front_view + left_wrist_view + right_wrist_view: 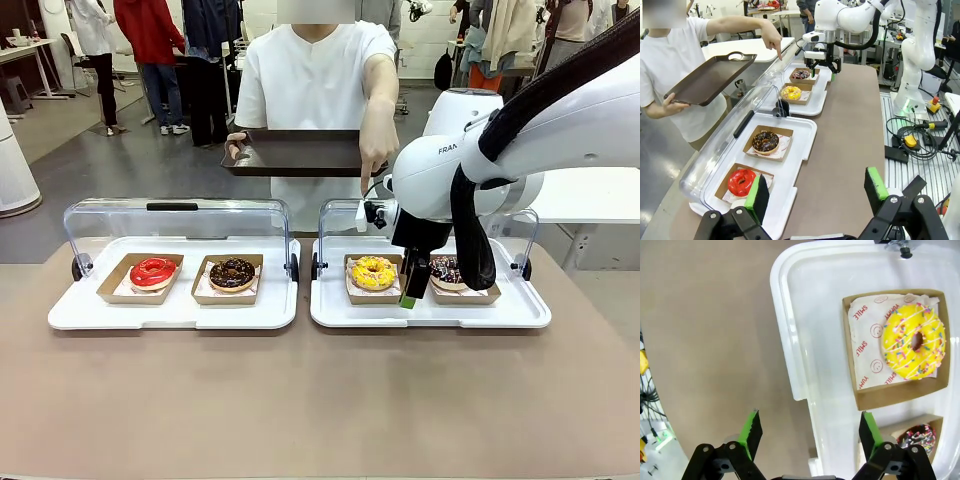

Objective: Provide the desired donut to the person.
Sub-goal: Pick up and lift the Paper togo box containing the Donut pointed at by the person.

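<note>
Right jaws, fully open and empty, hang over the white tray's [330, 318] near rim toward the counter's [300, 400] right edge, beside the yellow donut [372, 272] the person's [315, 80] hand [378, 135] seemingly picks: approach step, next needs a shift onto its box [890, 399], then closing; left jaws open, idle.

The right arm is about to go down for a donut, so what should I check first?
1. Right claw open: ok.
2. Right tray's lid raised: ok.
3. Right claw centred over yellow donut: not ok, it hangs over the tray's near rim.
4. Person's hand picks one donut clearly: cannot tell.
5. Person's serving tray held ready: ok.
6. Left claw open, away at the other tray: ok.
</note>
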`<state>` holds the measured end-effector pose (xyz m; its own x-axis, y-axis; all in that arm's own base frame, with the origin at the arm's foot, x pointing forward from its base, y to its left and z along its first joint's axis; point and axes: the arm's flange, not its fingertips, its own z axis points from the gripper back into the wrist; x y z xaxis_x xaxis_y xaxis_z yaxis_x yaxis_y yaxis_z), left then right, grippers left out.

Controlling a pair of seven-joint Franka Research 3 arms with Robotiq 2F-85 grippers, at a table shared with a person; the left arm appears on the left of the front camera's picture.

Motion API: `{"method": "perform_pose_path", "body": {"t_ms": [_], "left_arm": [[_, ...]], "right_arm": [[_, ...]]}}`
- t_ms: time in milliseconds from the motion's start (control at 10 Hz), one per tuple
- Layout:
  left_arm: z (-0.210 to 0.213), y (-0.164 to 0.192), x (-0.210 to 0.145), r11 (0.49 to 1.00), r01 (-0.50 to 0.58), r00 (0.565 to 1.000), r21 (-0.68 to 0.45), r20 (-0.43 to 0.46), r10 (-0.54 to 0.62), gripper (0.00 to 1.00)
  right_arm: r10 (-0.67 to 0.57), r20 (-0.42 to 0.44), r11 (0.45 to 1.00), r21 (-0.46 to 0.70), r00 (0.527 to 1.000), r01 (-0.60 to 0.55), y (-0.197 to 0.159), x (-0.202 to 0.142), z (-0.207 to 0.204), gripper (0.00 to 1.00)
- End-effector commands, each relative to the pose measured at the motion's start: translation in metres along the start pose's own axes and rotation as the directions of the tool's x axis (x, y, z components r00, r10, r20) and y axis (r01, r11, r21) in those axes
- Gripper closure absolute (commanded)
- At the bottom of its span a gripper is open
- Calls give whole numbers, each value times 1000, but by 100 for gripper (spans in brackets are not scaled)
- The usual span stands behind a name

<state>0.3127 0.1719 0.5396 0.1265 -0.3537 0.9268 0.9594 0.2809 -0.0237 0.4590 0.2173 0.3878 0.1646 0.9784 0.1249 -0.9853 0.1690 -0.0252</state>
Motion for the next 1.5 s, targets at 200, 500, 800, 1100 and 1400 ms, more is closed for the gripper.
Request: {"method": "perform_pose_path", "body": {"t_ms": [200, 500, 800, 1100, 1400], "left_arm": [[1, -1, 0, 1000, 6, 1000, 2, 10, -6, 0], [1, -1, 0, 1000, 6, 1000, 2, 10, -6, 0], [1, -1, 0, 1000, 6, 1000, 2, 10, -6, 0], [1, -1, 0, 1000, 6, 1000, 2, 10, -6, 0], [1, -1, 0, 1000, 6, 1000, 2, 10, -6, 0]], "right_arm": [[52, -26, 998, -18, 998, -53, -5, 4, -14, 0], [83, -41, 996, -27, 996, -85, -14, 10, -26, 0], [102, -49, 994, -40, 994, -104, -23, 12, -37, 0], [90, -72, 994, -48, 993, -94, -36, 13, -46, 0], [81, -67, 996, -31, 994, -83, -49, 10, -53, 0]]}}
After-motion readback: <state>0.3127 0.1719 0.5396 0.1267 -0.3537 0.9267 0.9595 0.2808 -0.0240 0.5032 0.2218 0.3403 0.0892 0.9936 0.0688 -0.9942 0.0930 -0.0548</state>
